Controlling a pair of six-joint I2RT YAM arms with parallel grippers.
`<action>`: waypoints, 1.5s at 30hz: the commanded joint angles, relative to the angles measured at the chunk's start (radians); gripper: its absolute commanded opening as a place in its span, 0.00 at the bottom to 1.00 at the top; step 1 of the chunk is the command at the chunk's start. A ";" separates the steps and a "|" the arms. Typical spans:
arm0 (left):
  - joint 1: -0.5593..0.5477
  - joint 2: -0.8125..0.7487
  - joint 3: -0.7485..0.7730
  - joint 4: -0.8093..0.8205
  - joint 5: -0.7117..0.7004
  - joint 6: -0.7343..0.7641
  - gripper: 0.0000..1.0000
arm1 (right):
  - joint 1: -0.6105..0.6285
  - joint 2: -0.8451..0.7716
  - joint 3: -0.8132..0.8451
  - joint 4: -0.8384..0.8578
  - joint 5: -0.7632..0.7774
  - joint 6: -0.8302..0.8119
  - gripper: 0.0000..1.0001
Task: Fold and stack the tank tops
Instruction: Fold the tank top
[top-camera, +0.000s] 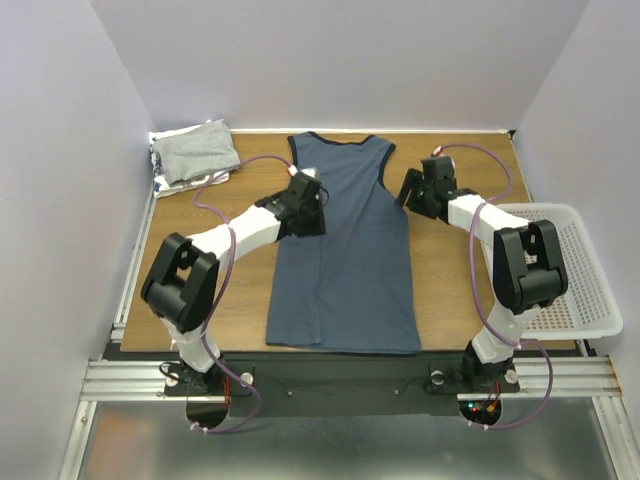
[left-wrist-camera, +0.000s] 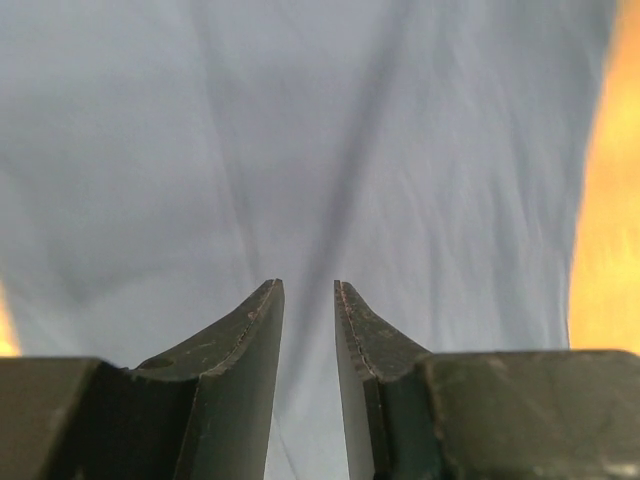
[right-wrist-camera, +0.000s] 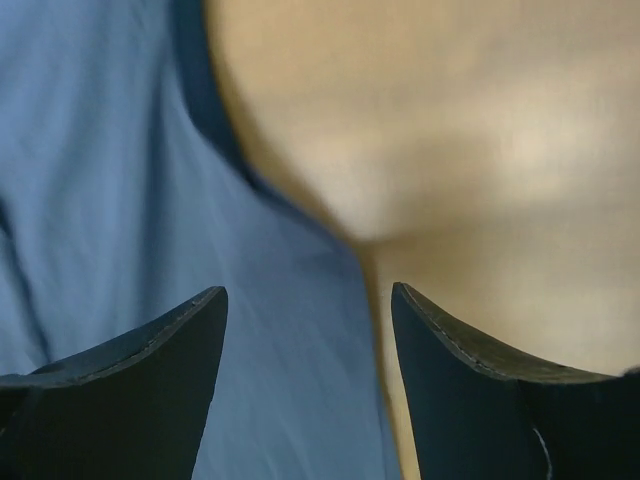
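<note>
Left gripper (top-camera: 306, 183): fingers parted by a narrow slit, nothing pinched between them. Moving low over the large slate-blue cloth tank top (top-camera: 345, 260), by the armhole on the left arm's side. Touching the fabric or just above it: cannot tell. Left wrist view almost all blue cloth, soft creases running down it, a sliver of brown wooden table (top-camera: 445, 290) at the right edge.

Right gripper (top-camera: 420, 188): spread wide, nothing between the fingers. Moving at the opposite armhole, at the garment's edge. Right wrist view: darker trim curving along the armhole, blue fabric on the left, bare wood on the right, one finger over each. Contact with cloth: cannot tell.

Slate-blue tank top: flat and unfolded, mid-table, neck at the far edge, hem near the arm bases, darker trim on neck and armholes. Slight lengthwise fold line down the left-arm side.

Light grey cloth tank top (top-camera: 195, 150): folded, far-left corner of the table, well apart from the blue one. Edge of black-and-white patterned cloth (top-camera: 159, 176) peeking out beneath it.

White plastic mesh basket (top-camera: 585, 295): at the table's right edge, beside the right arm.
</note>
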 joint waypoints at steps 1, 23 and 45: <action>0.112 0.087 0.114 0.071 -0.162 -0.064 0.39 | 0.064 -0.149 -0.110 0.015 0.041 0.039 0.72; 0.275 0.679 0.785 -0.103 -0.158 -0.001 0.38 | 0.242 -0.307 -0.428 -0.002 0.049 0.142 0.67; 0.269 0.578 0.944 -0.062 -0.071 0.108 0.48 | 0.182 -0.322 -0.307 0.001 0.080 0.137 0.77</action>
